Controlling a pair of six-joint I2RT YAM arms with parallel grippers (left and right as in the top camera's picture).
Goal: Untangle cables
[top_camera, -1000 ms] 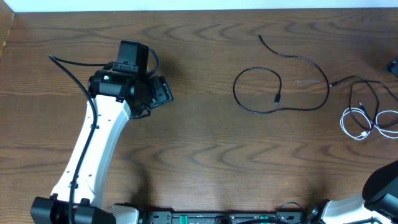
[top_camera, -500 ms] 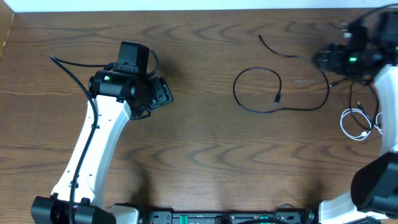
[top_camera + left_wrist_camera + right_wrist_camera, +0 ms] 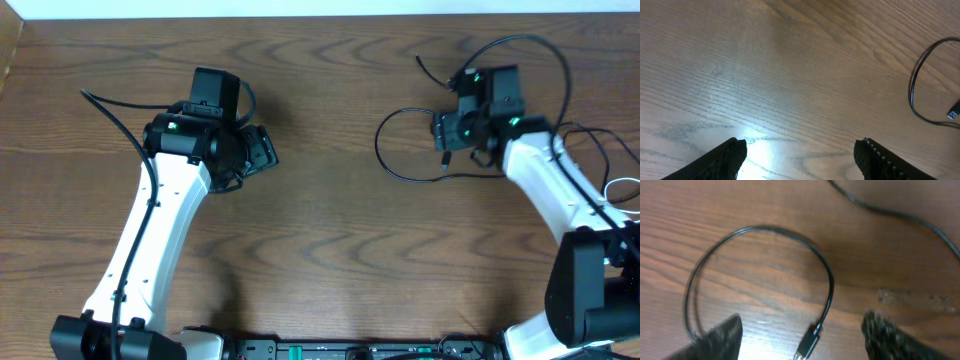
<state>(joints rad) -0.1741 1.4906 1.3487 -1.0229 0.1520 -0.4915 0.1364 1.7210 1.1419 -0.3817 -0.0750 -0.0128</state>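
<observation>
The long black cable (image 3: 382, 155) lies in a loop on the table right of centre, its tail running up to the back. My right gripper (image 3: 443, 135) hovers over the loop, open and holding nothing. In the right wrist view the black plug (image 3: 810, 342) lies on the wood between my open fingers (image 3: 715, 340), and the loop (image 3: 827, 275) curves above it. The white cable (image 3: 625, 186) shows partly at the right edge, behind my right arm. My left gripper (image 3: 266, 148) is open and empty, far left of the cables. The left wrist view shows the gripper (image 3: 800, 155) over bare wood, with the black cable (image 3: 914, 90) at its right edge.
The brown wooden table (image 3: 320, 250) fills the view, its back edge against a white wall. The thick black wire of the left arm (image 3: 110, 110) loops out over the table at the left. The right arm's own wires arc above it at the back right (image 3: 555, 60).
My right arm has swung in from the right edge to over the black cable loop. The left arm has not moved.
</observation>
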